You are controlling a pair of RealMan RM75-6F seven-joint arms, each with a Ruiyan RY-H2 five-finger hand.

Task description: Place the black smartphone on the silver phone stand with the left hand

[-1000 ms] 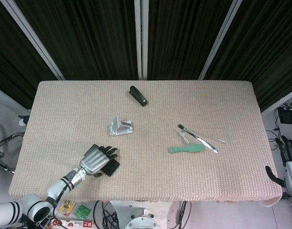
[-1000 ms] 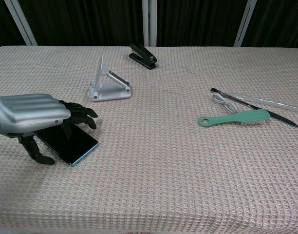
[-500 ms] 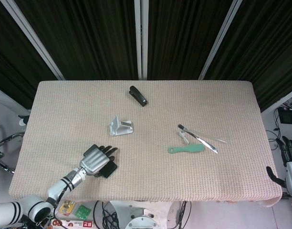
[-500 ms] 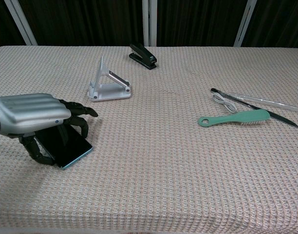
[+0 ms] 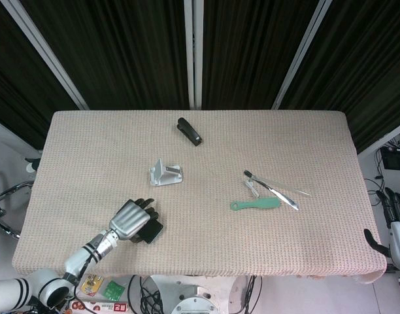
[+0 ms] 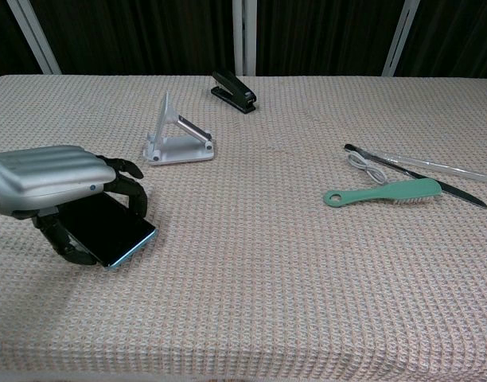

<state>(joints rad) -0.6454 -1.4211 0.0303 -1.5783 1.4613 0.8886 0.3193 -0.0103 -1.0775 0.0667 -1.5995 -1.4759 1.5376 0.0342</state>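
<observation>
The black smartphone (image 5: 152,229) (image 6: 107,230) is near the table's front left, gripped by my left hand (image 5: 130,219) (image 6: 51,180). The fingers curl over its far edge and the thumb is under its near edge. In the chest view the phone looks tilted, its far end raised off the cloth. The silver phone stand (image 5: 165,174) (image 6: 177,137) sits unoccupied behind and to the right of the hand, about a hand's length away. My right hand (image 5: 396,222) hangs off the table's right end, holding nothing.
A black stapler (image 5: 189,131) (image 6: 234,91) lies at the back centre. To the right lie a green brush (image 5: 255,205) (image 6: 384,193), a coiled white cable (image 5: 251,188) (image 6: 364,167) and a long thin tool (image 5: 278,193) (image 6: 418,169).
My left hand's fingers have curled tighter around the phone, which was lying flat and now tilts up in the grip. The hand shifted slightly left. Nothing else moved.
</observation>
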